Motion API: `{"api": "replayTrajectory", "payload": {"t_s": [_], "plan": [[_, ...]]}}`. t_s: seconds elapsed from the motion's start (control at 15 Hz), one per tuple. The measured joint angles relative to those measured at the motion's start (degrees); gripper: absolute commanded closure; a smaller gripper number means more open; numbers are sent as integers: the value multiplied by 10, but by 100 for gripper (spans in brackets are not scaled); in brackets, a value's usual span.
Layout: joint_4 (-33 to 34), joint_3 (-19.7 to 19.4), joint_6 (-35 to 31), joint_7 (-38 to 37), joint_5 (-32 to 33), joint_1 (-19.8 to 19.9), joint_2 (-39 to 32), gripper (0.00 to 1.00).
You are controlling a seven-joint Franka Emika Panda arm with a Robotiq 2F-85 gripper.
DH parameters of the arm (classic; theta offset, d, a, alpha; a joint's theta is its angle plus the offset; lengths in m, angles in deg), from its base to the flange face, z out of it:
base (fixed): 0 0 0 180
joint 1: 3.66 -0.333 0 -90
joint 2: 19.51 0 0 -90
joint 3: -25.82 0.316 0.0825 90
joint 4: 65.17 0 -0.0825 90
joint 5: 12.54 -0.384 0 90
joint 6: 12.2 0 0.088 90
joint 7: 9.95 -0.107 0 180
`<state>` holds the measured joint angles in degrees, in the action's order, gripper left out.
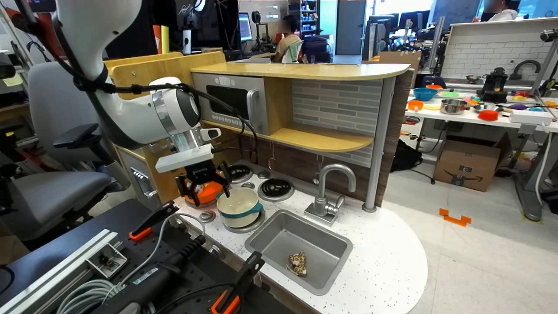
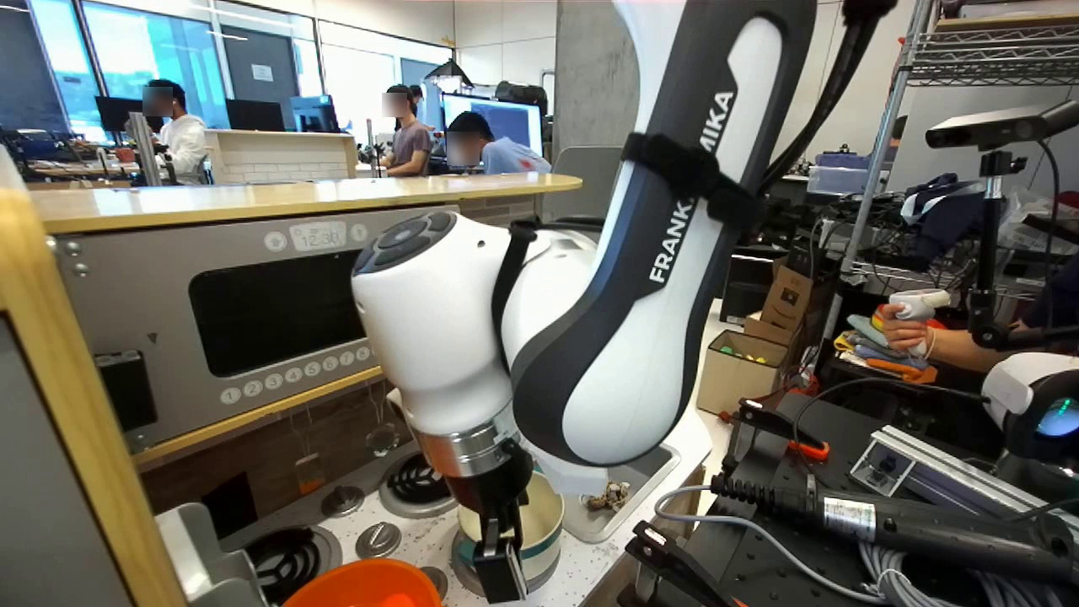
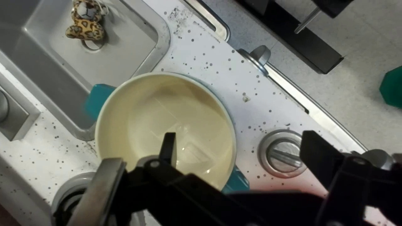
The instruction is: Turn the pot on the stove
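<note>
The pot (image 1: 238,203) is cream inside with a teal band and teal handles. It sits upright on a front burner of the stove (image 1: 221,226), beside the sink; it also shows in an exterior view (image 2: 544,518), partly behind my gripper. My gripper (image 1: 212,197) is open and empty, above and beside the pot. In the wrist view, the gripper (image 3: 239,134) has one finger over the inside of the pot (image 3: 166,110) and the other over the counter by a round stove knob (image 3: 282,153). A teal handle (image 3: 236,182) lies between the fingers, partly hidden.
An orange bowl (image 1: 208,192) sits on the neighbouring burner behind my gripper. Black burners (image 1: 276,188) stand toward the back. The steel sink (image 1: 342,248) holds a leopard-print toy (image 1: 298,263). A faucet (image 1: 322,192) rises behind it. A microwave (image 1: 231,102) and shelf (image 1: 322,137) overhang the back.
</note>
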<state>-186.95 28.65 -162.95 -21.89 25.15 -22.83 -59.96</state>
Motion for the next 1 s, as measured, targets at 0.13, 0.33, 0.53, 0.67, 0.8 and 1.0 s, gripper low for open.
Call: {"api": "replayTrajectory", "payload": {"t_s": [0.13,0.33,0.53,0.67,0.8,1.0], "plan": [[4,-5,-13,24,3,-5,-17,0],[17,-13,-22,55,3,-8,-36,0],[33,-21,-24,81,4,-8,-48,0],[37,-23,-26,97,4,-8,-53,23],[37,-23,-30,109,4,-8,-59,32],[36,-23,-40,126,4,-8,-74,58]]}}
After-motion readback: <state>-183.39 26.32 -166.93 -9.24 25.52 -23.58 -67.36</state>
